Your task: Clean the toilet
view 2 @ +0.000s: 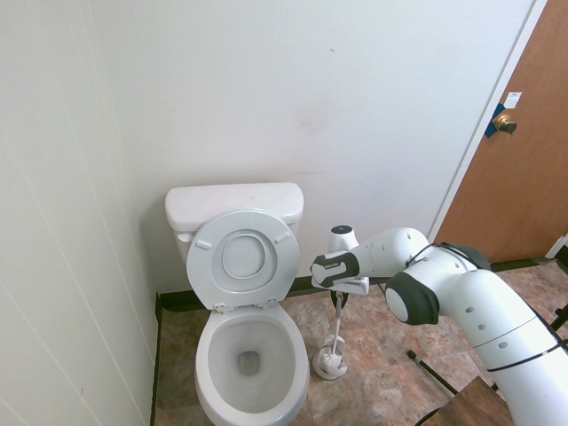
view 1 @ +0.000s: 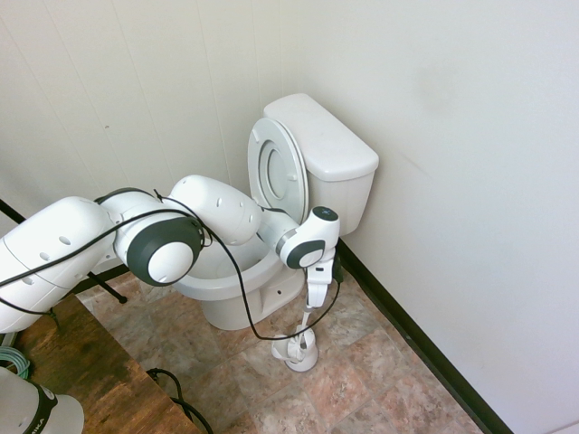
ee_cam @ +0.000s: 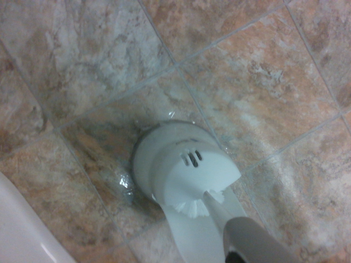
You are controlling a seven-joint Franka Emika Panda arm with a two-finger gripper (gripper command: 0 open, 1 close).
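The white toilet (view 1: 333,161) stands against the wall with its lid and seat (view 2: 243,257) raised and the bowl rim (view 2: 208,359) uncovered. On the floor beside the bowl sits a small white brush holder (view 2: 329,362) with a toilet brush standing in it. My gripper (view 2: 340,292) hangs straight above the holder, shut on the top of the brush's slim handle (view 2: 338,324). In the first exterior view the gripper (view 1: 317,295) holds the same handle (view 1: 308,323) above the holder (view 1: 298,351). The wrist view looks down on the holder (ee_cam: 175,161), white bristles (ee_cam: 189,208) and grey handle (ee_cam: 249,241).
Stone-pattern floor tiles (ee_cam: 263,98) surround the holder. The side wall with a black baseboard (view 1: 416,339) runs close past the toilet. A brown door (view 2: 519,177) is beyond the arm. A wooden surface (view 1: 81,362) lies near the arm's base.
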